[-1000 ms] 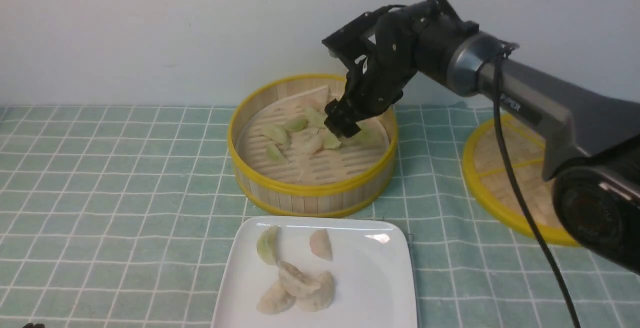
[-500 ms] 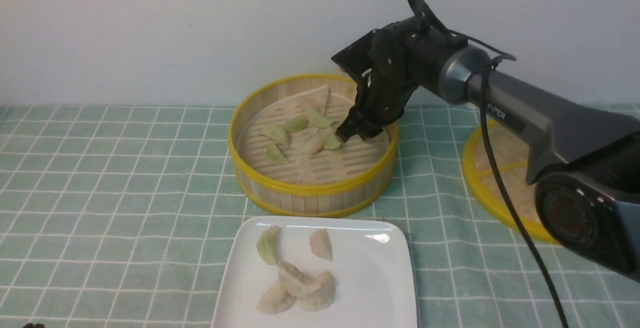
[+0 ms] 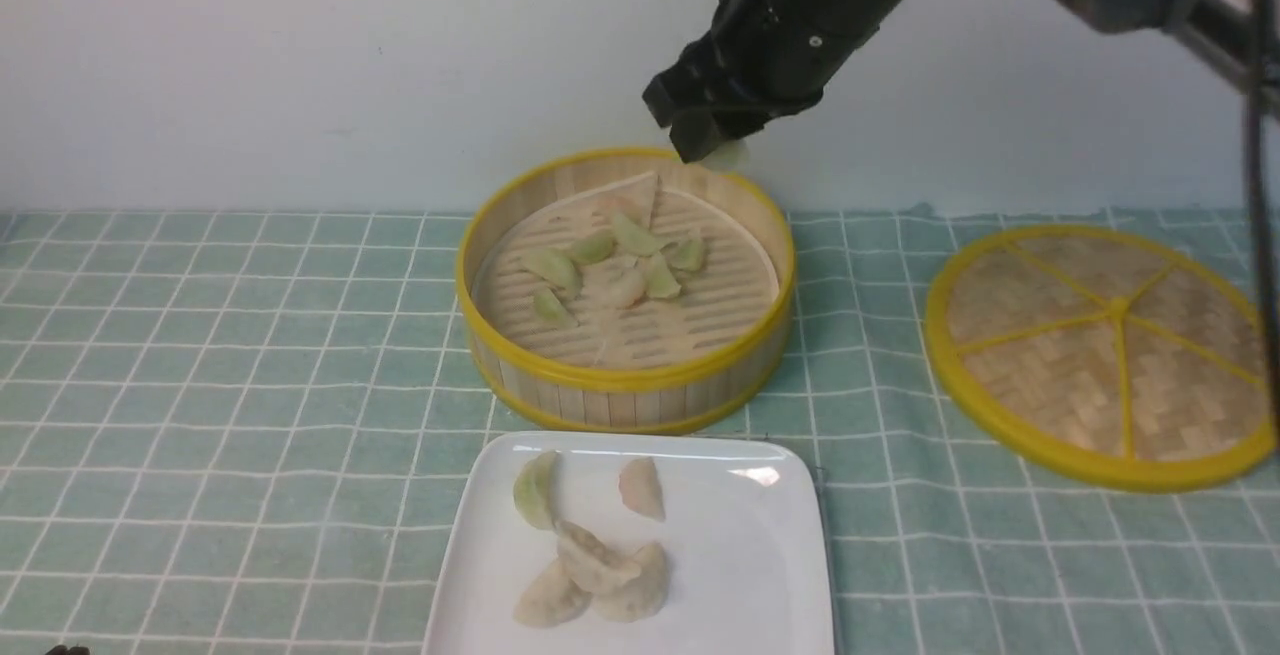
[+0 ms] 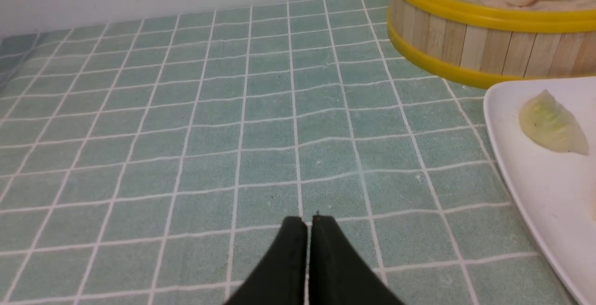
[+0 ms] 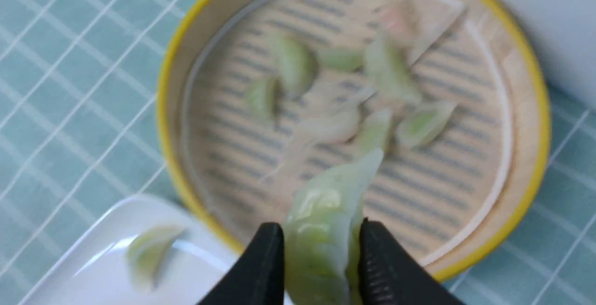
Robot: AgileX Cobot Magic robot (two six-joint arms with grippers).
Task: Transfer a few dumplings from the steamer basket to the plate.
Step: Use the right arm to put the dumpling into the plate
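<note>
1. Nearest, the left pincer was clenched, its dark tips together with nothing between them, above the surface, which had a green covering with a white grid.
2. The white plate lay on the surface at the front. On it, three whitish-beige dumplings were bunched together. Farther back on the plate sat a pale green dumpling on the left and a pinkish dumpling to its right, the two apart.
3. Just behind the plate stood the steamer basket, its bamboo wall banded in yellow.
4. Inside the basket, on the slatted floor, were six pale green dumplings, mostly toward the left and middle. A whitish dumpling lay among them, and a pinkish piece lay toward the back.
5. Right of the basket and apart from it, the round woven lid lay flat on the surface, its yellow spokes facing up.
6. Over the back part of the basket, raised above the rim, the right pincer was gripping a pale green dumpling between its dark tips.
7. Farthest back rose a plain whitish wall.
</note>
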